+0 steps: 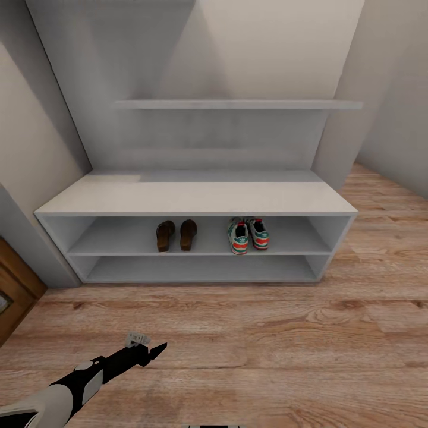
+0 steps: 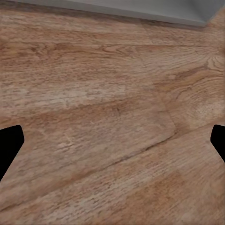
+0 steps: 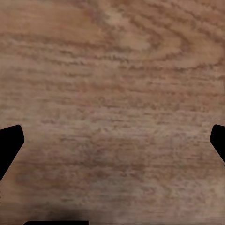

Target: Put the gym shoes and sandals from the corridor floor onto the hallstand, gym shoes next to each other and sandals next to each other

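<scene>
Sandals (image 1: 176, 235) and gym shoes (image 1: 248, 235) sit on hallstand (image 1: 196, 196) upper shelf; both claws spread.

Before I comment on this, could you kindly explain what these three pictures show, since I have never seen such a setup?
These are simulator renders of a wheeled robot with two arms. The large picture comes from a camera on its head, looking down at a pale hallstand in a corridor. On its upper open shelf sit the two brown sandals side by side, and to their right the two white gym shoes, also side by side. The black and white limb at lower left is the robot's left arm, ending in the left end effector. The other two pictures come from cameras at each wrist, looking down at the wooden corridor floor. The left end effector and the right end effector are both open, holding nothing.
</scene>
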Controlling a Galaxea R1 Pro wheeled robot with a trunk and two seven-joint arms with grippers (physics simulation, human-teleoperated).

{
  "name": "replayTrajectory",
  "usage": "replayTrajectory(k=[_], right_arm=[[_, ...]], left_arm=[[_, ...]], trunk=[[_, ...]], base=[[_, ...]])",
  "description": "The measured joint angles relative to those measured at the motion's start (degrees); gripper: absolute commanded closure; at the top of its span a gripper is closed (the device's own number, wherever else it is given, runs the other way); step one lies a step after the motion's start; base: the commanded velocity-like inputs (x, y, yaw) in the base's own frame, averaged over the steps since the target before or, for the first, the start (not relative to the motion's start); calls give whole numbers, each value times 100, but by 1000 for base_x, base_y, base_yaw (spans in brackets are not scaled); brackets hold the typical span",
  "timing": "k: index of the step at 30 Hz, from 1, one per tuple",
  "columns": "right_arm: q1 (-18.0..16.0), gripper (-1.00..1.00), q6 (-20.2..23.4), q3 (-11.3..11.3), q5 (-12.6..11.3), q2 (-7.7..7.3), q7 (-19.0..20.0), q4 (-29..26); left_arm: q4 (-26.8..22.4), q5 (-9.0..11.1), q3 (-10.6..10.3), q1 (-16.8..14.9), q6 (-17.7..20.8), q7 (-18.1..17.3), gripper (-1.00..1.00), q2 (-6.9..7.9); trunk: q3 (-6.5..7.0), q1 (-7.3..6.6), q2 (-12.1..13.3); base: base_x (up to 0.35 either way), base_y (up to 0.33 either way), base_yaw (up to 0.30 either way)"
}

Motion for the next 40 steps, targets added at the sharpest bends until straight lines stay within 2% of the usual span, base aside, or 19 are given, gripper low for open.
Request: replayTrajectory(k=[40], right_arm=[[150,-100,0,5,0,5,5,0]], left_arm=[[0,0,0,0,0,-2,-100,0]], trunk=[[0,0,0]], base=[[0,0,0]])
